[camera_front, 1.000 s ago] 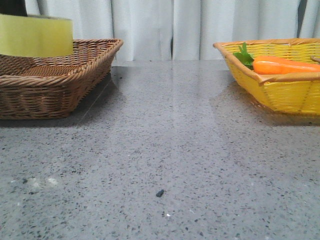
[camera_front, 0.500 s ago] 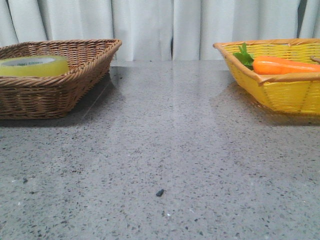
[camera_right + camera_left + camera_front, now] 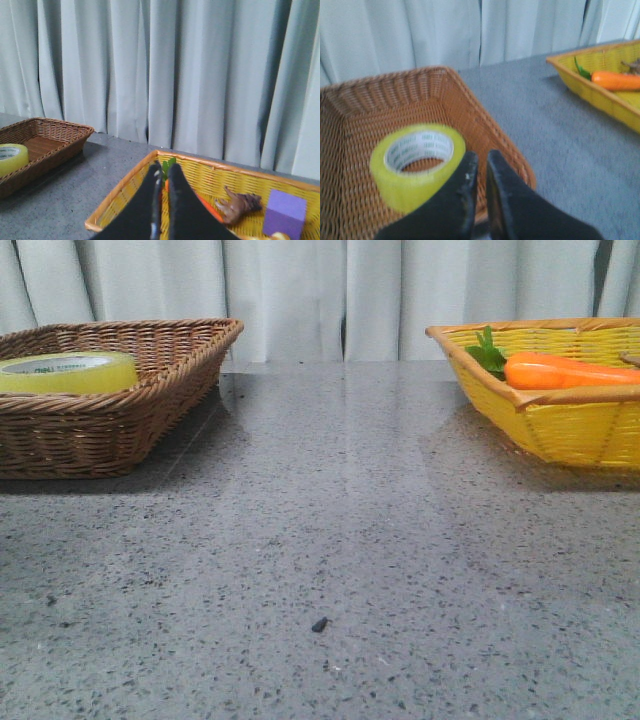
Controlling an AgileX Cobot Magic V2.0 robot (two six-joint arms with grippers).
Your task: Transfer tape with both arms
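The yellow tape roll (image 3: 68, 372) lies flat in the brown wicker basket (image 3: 150, 405) at the left, its white core ring up. It also shows in the left wrist view (image 3: 415, 167) and far off in the right wrist view (image 3: 12, 157). My left gripper (image 3: 481, 159) is shut and empty, raised short of the basket's near rim. My right gripper (image 3: 163, 169) is shut and empty, short of the yellow basket (image 3: 130, 192). Neither arm shows in the front view.
The yellow basket (image 3: 560, 425) at the right holds an orange carrot (image 3: 565, 371) with green leaves, a brown root-like piece (image 3: 240, 204) and a purple block (image 3: 285, 211). Grey speckled tabletop (image 3: 330, 540) lies between the baskets. Pale curtains hang behind.
Earlier the tape hung in the air over the brown basket. It dropped into the basket and now lies still there; the gripper left the front view.
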